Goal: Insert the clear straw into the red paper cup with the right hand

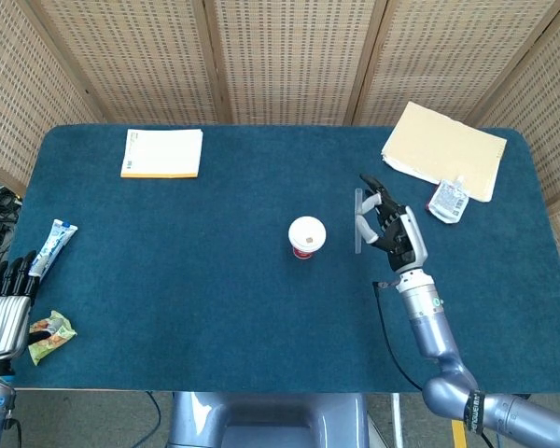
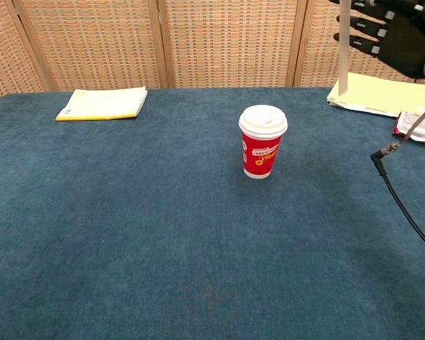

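The red paper cup (image 1: 306,239) (image 2: 262,144) with a white lid stands upright near the middle of the blue table. My right hand (image 1: 392,231) (image 2: 387,35) is raised well above the table, to the right of the cup, and holds the clear straw (image 1: 358,220) (image 2: 344,49) upright. The straw's lower end hangs clear of the cup, off to its right. My left hand (image 1: 4,308) hovers above the table's front left corner, fingers straight, with nothing in it.
A yellow-edged notepad (image 1: 162,152) lies at the back left. A cream folder (image 1: 444,147) with a small packet (image 1: 447,201) lies at the back right. A tube (image 1: 52,246) and a green wrapper (image 1: 49,336) lie near the left hand. A black cable (image 2: 404,205) hangs from the right arm.
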`<state>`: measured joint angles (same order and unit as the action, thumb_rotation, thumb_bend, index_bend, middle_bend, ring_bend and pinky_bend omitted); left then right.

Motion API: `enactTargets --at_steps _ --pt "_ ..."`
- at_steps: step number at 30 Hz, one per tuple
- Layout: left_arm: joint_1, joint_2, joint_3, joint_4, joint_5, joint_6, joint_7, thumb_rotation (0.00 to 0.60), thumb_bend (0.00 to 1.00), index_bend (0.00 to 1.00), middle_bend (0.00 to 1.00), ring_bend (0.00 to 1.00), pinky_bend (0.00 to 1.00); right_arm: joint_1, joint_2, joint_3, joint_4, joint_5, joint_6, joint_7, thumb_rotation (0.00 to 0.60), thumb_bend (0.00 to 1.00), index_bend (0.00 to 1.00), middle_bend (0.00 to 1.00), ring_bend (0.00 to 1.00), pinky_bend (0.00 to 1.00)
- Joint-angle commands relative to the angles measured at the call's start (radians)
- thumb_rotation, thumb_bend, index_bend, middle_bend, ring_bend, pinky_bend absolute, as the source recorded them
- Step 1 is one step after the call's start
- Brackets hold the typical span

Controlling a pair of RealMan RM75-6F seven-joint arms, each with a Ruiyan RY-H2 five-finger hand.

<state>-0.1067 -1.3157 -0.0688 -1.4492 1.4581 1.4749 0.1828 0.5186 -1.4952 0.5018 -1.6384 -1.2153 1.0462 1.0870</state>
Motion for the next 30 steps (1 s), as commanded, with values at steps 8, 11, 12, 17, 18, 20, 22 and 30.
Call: enactTargets --at_steps 8,11,12,17,18,20,22,30 --pt "-0.012 -0.013 -0.008 0.014 -0.008 -0.009 0.007 0.6 0.05 0.0 0.0 0.0 0.0 0.083 -0.08 0.034 0.12 0.012 -0.041 0.053 0.6 0.58 0.63 0.21 0.0 0.0" --pt "-0.014 -0.014 -0.009 0.016 -0.011 -0.01 0.002 0.6 0.05 0.0 0.0 0.0 0.0 0.113 -0.119 0.035 0.166 0.021 -0.058 0.065 0.6 0.58 0.63 0.21 0.0 0.0" --pt "-0.014 -0.015 -0.008 0.02 -0.01 -0.01 0.001 0.6 0.05 0.0 0.0 0.0 0.0 0.12 -0.131 0.032 0.181 0.019 -0.058 0.063 0.6 0.58 0.63 0.21 0.0 0.0" --pt "-0.018 -0.019 -0.007 0.03 -0.014 -0.017 -0.002 0.6 0.05 0.0 0.0 0.0 0.0 0.143 -0.174 0.023 0.226 0.021 -0.068 0.069 0.6 0.58 0.64 0.21 0.0 0.0" --pt "-0.018 -0.019 -0.008 0.031 -0.015 -0.017 -0.003 0.6 0.05 0.0 0.0 0.0 0.0 0.148 -0.18 0.02 0.234 0.02 -0.071 0.067 0.6 0.58 0.64 0.21 0.0 0.0" --pt "-0.019 -0.019 -0.007 0.031 -0.016 -0.017 -0.004 0.6 0.05 0.0 0.0 0.0 0.0 0.16 -0.196 0.019 0.252 0.02 -0.077 0.063 0.6 0.58 0.64 0.21 0.0 0.0" --pt "-0.019 -0.019 -0.006 0.032 -0.016 -0.018 -0.003 0.6 0.05 0.0 0.0 0.0 0.0 0.173 -0.208 0.021 0.263 0.026 -0.086 0.06 0.6 0.58 0.64 0.21 0.0 0.0" --pt "-0.022 -0.02 -0.006 0.035 -0.023 -0.026 -0.007 0.6 0.05 0.0 0.0 0.0 0.0 0.223 -0.246 0.035 0.309 0.039 -0.115 0.035 0.6 0.58 0.64 0.21 0.0 0.0"
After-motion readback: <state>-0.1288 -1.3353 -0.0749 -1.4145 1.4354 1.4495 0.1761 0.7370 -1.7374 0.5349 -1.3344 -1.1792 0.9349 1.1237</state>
